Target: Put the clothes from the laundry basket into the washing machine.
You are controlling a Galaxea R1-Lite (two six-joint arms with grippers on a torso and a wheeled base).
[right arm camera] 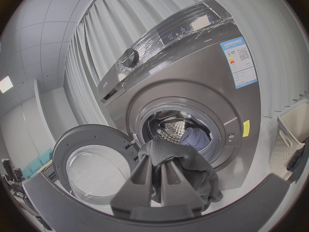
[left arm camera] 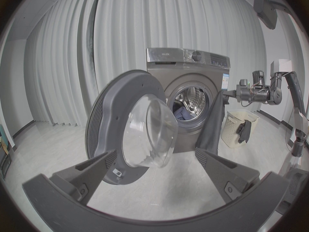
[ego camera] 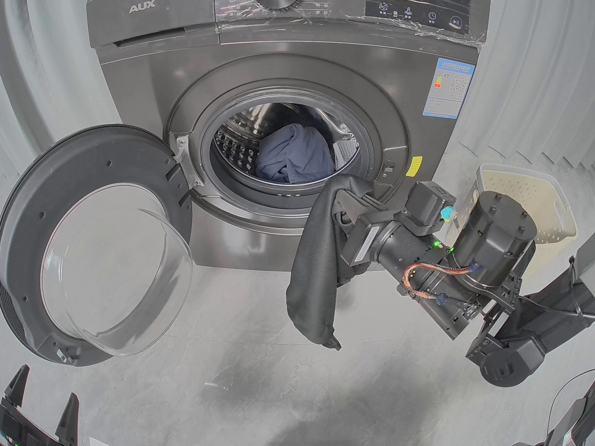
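"Well, where was the dark garment (ego camera: pixel 316 267) just then?"

"Pinched in the right gripper (right arm camera: pixel 160 169), fingers pressed together on a bunched fold, at the lower lip of the washing machine (ego camera: pixel 149 75) opening. Most of the cloth hung down outside the front panel, toward the floor."

"So not in yet?"

"Not by my reckoning. A blue garment (ego camera: pixel 294 153) lay in the drum already, but the dark one reached only about as far as the rim."

"What would a good finish need?"

"I'd say carry the grip deep past the seal before letting go, high enough that the hanging tail slides over the lip instead of catching. Let go at the rim and the weight outside would likely pull it down."

"And the other arm?"

"The left gripper (left arm camera: pixel 155 153) sat low, fingers spread, holding nothing, apart from the open door (ego camera: pixel 93 243). The laundry basket (ego camera: pixel 533 199) stood right of the machine, another dark piece (left arm camera: pixel 244 131) draped over its edge."
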